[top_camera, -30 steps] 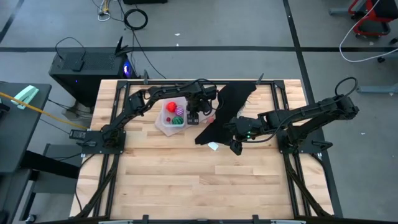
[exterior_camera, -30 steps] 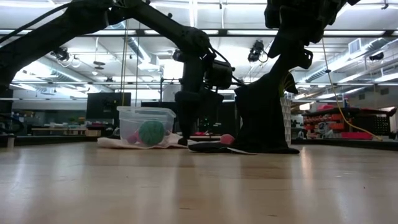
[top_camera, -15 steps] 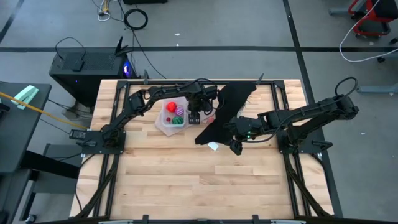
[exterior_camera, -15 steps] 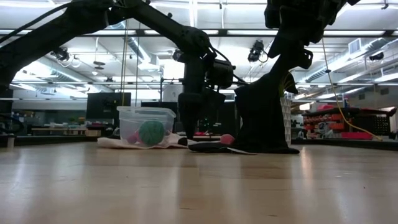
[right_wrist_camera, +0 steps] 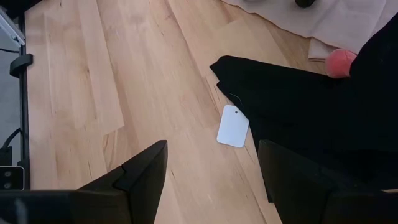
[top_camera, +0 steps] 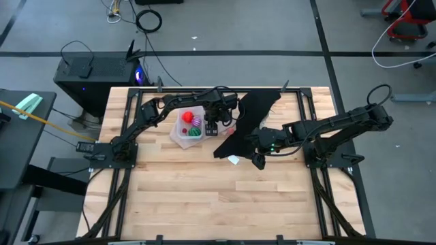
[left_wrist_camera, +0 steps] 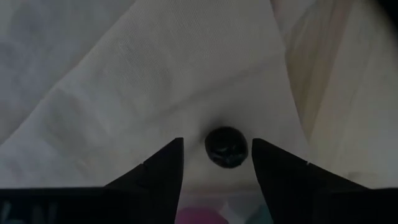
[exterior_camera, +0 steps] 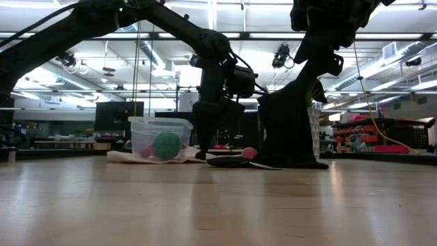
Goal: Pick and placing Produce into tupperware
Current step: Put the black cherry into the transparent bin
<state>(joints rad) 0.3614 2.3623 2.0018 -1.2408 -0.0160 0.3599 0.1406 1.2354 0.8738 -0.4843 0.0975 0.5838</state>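
The clear tupperware (top_camera: 189,126) stands on a white cloth (top_camera: 178,141) and holds a red piece (top_camera: 185,117), a magenta piece (top_camera: 194,121) and a green striped piece (top_camera: 195,132). It also shows in the low view (exterior_camera: 160,139). My left gripper (top_camera: 212,128) points down just right of it, open, with one finger on either side of a tiny dark round fruit (left_wrist_camera: 226,147) that lies on the cloth. I cannot tell whether a finger touches it. A pink-red ball (right_wrist_camera: 340,63) lies at the edge of the black cloth (top_camera: 252,117). My right gripper (top_camera: 257,160) hangs open and empty over the table.
A white tag (right_wrist_camera: 233,126) lies on the wood beside the black cloth's near edge. The black cloth stretches from the table's middle to its far edge. Bare wooden table (top_camera: 225,197) lies on the near side of both arms.
My left gripper has stayed almost still, open around the tiny dark fruit. The fruit has stayed where it was.
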